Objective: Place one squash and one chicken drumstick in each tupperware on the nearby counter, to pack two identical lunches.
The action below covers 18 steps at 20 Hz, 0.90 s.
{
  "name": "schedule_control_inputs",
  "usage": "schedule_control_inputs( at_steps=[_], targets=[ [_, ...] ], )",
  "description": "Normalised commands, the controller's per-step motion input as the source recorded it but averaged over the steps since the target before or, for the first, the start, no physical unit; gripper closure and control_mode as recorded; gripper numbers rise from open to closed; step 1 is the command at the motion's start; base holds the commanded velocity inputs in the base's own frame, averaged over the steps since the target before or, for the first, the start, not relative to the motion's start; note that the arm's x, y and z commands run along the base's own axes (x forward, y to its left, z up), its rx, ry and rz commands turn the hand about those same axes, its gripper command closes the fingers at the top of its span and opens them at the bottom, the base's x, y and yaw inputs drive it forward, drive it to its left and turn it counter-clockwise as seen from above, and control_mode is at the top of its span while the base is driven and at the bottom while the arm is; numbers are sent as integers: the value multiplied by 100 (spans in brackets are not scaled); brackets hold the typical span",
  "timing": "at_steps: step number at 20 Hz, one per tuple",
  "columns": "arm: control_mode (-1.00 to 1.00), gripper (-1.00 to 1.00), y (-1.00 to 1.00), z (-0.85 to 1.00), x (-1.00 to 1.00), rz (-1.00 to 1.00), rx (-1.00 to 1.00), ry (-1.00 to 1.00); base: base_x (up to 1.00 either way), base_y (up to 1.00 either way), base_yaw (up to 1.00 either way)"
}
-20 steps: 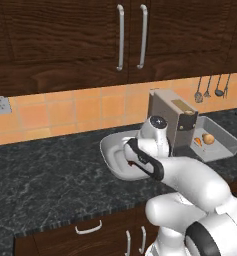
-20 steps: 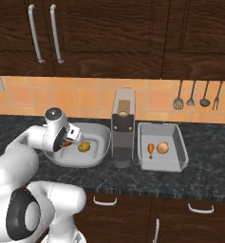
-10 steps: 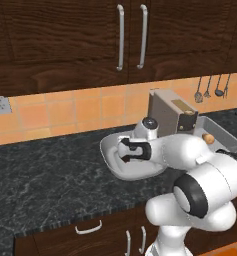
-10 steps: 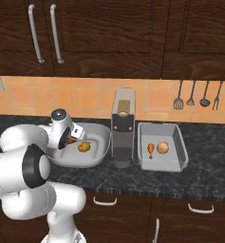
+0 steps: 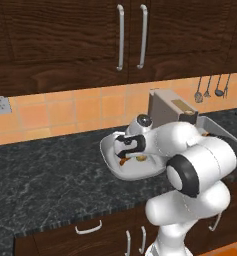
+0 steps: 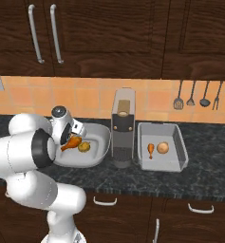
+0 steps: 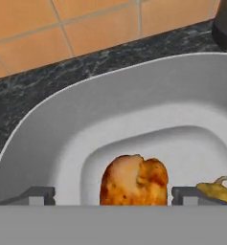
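My gripper [image 6: 69, 135] hangs over the round white tupperware [image 6: 97, 137] on the dark counter [image 5: 45, 170]. Its jaws are open. A glossy orange-brown chicken drumstick [image 7: 134, 179] sits between the fingertips [image 7: 38, 195] with a clear gap on the left side. It lies on the tub floor [image 6: 72, 143]. A knobbly yellow-green squash [image 6: 84, 146] lies in the same tub, right beside it [image 7: 215, 190]. The grey rectangular tupperware [image 6: 178, 152] holds another drumstick [image 6: 151, 149] and a tan squash [image 6: 163, 147].
A boxy grey coffee machine [image 6: 122, 128] stands between the two containers, close to the tub's right rim. Kitchen utensils [image 6: 192, 92] hang on the orange tiled wall at the back right. Dark wood cupboards run above, drawers with silver handles below.
The arm has folded in closer over the white tub, bringing the hand slightly up and back toward the wall. The jaws now stand wider around the drumstick than before.
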Motion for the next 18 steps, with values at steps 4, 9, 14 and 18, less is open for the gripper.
schedule_control_inputs(
  at_steps=[4, 9, 14, 18],
  targets=[
    [-100, -100, -8, 32, -64, -4, 0, -8, 0, 0, 0],
    [-100, -100, -11, 60, -99, -3, 0, -21, 0, 0, 0],
    [-100, -100, 1, 93, -75, 0, -4, -33, 0, 0, 0],
    [-100, -100, 33, 81, -67, 0, -18, -30, 0, 0, 0]
  ],
)
